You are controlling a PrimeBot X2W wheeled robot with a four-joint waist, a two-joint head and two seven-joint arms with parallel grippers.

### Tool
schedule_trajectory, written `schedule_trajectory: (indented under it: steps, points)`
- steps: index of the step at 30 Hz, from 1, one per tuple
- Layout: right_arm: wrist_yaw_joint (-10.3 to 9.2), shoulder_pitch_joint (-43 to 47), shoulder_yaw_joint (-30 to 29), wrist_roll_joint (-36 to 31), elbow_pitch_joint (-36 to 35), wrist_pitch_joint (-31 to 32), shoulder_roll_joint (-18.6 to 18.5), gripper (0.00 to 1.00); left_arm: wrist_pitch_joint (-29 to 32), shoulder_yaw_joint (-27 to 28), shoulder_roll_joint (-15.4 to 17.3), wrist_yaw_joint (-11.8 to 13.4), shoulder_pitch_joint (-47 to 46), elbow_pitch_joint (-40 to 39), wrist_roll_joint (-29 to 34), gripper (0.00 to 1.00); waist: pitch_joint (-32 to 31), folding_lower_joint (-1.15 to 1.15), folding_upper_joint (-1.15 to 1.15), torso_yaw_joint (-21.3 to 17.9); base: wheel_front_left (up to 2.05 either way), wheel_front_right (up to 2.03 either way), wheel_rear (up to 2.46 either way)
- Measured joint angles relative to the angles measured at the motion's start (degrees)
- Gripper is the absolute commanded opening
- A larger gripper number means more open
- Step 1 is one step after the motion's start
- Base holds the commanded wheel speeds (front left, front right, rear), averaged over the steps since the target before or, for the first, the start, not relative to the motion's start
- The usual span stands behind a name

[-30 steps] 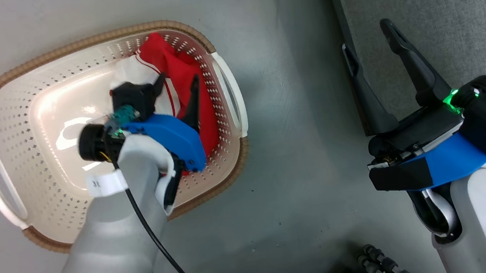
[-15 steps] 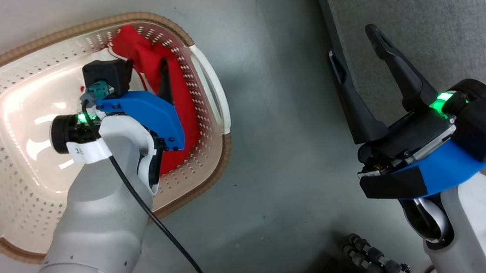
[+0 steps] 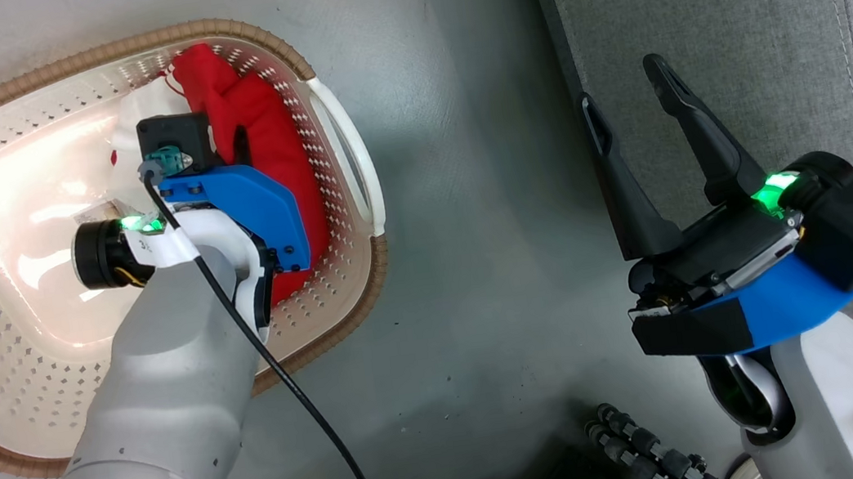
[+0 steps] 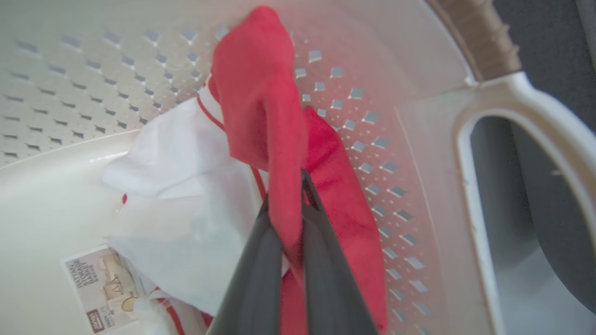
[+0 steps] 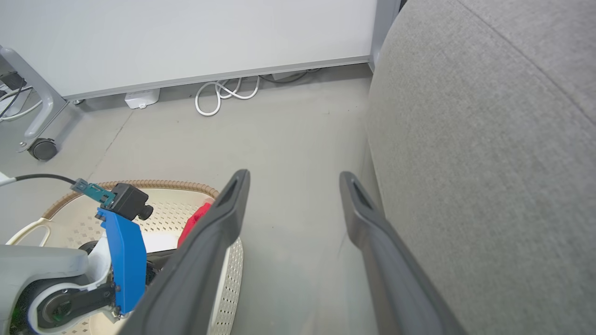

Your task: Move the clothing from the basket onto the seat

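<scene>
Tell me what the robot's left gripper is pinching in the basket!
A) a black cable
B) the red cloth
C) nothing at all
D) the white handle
B: in the left wrist view, the left gripper is closed tight on a fold of the red cloth, inside the basket.

Grey floor (image 3: 456, 153) bears the basket (image 3: 12, 343) and the seat (image 3: 733, 1).

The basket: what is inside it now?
Inside the basket lies the red and white clothing, a red fold pinched by the left gripper, and a printed label. The fabric covers whatever lies beneath it.
</scene>
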Motion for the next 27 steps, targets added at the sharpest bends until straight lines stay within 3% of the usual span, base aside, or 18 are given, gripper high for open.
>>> schedule_trajectory:
  steps: [15, 27]
  points:
    - [0.0, -1.03, -0.08, -0.64, 1.13, 0.02, 0.0, 1.0, -0.63, -0.66, 0.0, -0.64, 0.08, 0.47, -0.94, 0.0, -1.44, 0.0, 0.0, 0.94, 0.0, 0.0, 0.0]
    - [0.0, -0.83, -2.21, -2.4, 4.8, 0.27, 0.01, 1.0, -1.05, -4.97, 0.03, -2.46, 4.81, -3.34, -2.27, 0.0, -9.03, 0.0, 0.0, 3.28, 0.0, 0.0, 0.0]
